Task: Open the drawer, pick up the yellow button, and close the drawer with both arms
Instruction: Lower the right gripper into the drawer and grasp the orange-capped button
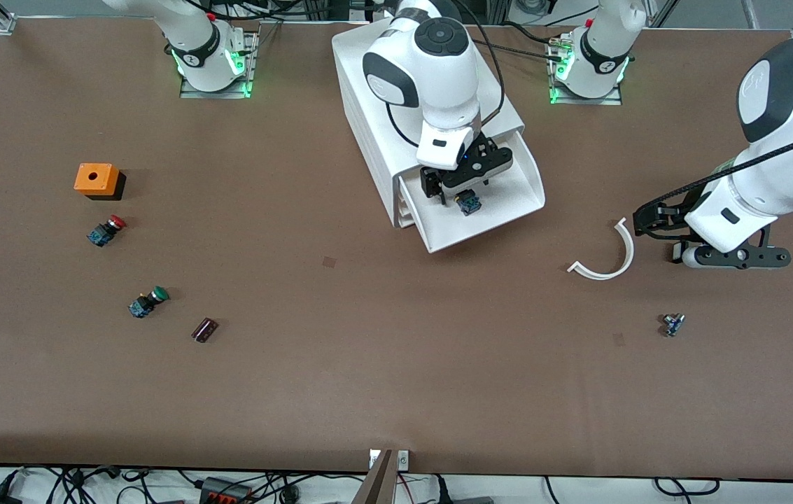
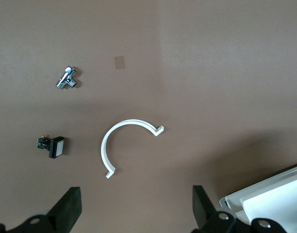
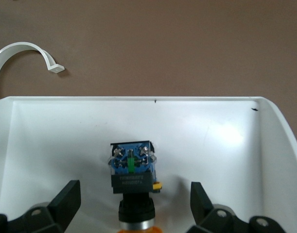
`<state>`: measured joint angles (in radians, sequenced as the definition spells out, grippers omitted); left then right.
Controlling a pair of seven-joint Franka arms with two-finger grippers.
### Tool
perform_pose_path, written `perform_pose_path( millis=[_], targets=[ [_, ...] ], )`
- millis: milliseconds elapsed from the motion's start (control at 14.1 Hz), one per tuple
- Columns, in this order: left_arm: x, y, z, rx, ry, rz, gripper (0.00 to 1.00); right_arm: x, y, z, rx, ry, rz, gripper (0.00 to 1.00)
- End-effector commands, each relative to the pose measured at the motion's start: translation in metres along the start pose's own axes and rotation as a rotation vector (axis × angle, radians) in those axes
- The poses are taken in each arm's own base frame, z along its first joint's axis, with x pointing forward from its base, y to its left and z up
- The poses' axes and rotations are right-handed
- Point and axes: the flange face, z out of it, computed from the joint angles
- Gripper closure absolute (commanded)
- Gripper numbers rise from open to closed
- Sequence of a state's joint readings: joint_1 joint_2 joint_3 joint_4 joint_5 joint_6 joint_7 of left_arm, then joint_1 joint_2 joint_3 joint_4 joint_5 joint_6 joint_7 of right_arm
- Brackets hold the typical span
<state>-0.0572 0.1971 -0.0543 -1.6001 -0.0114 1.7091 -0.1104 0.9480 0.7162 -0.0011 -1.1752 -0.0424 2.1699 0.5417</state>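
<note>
The top drawer (image 1: 504, 203) of the white cabinet (image 1: 368, 119) stands pulled out toward the front camera. The button (image 1: 469, 204) lies on its side in it, with blue base, black neck and orange cap. My right gripper (image 1: 453, 192) hangs low over the drawer, open, one finger on each side of the button and not touching it. In the right wrist view the button (image 3: 131, 167) lies between the open fingers (image 3: 65, 201) on the drawer floor (image 3: 216, 141). My left gripper (image 1: 651, 224) is open and empty over bare table toward the left arm's end, and so it shows in the left wrist view (image 2: 136, 206).
A white C-shaped strip (image 1: 606, 259) lies on the table between the drawer and the left gripper. A small metal fitting (image 1: 672, 324) lies nearer the front camera. An orange box (image 1: 96, 180), a red-capped button (image 1: 108, 229), a green-capped button (image 1: 148, 302) and a dark cylinder (image 1: 205, 329) lie toward the right arm's end.
</note>
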Motion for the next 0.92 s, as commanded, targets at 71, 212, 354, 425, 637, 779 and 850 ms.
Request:
perform_pose_path(
  millis=[71, 212, 354, 425, 637, 779, 850],
  targets=[
    [-0.008, 0.001, -0.003, 0.025, 0.007, -0.005, 0.00, 0.003, -0.006, 0.008, -0.003, 0.024, 0.006, 0.06],
    [-0.009, 0.001, -0.002, 0.025, 0.005, -0.005, 0.00, 0.003, -0.005, 0.011, -0.004, 0.023, 0.007, 0.15],
    [-0.009, 0.001, -0.002, 0.025, 0.005, -0.005, 0.00, 0.003, -0.005, 0.012, -0.004, 0.023, 0.006, 0.32],
    [-0.009, 0.000, -0.002, 0.025, 0.004, -0.005, 0.00, 0.003, -0.005, 0.012, -0.001, 0.022, 0.006, 0.51],
    [-0.008, 0.000, -0.002, 0.024, 0.005, -0.005, 0.00, 0.008, -0.006, 0.002, 0.006, 0.035, 0.010, 0.91],
    [-0.009, 0.001, -0.002, 0.022, 0.005, -0.004, 0.00, 0.017, -0.004, -0.013, 0.012, 0.056, 0.017, 1.00],
    [-0.008, 0.000, -0.003, 0.022, 0.005, -0.006, 0.00, 0.020, -0.001, -0.018, 0.009, 0.051, 0.023, 1.00]
  ],
)
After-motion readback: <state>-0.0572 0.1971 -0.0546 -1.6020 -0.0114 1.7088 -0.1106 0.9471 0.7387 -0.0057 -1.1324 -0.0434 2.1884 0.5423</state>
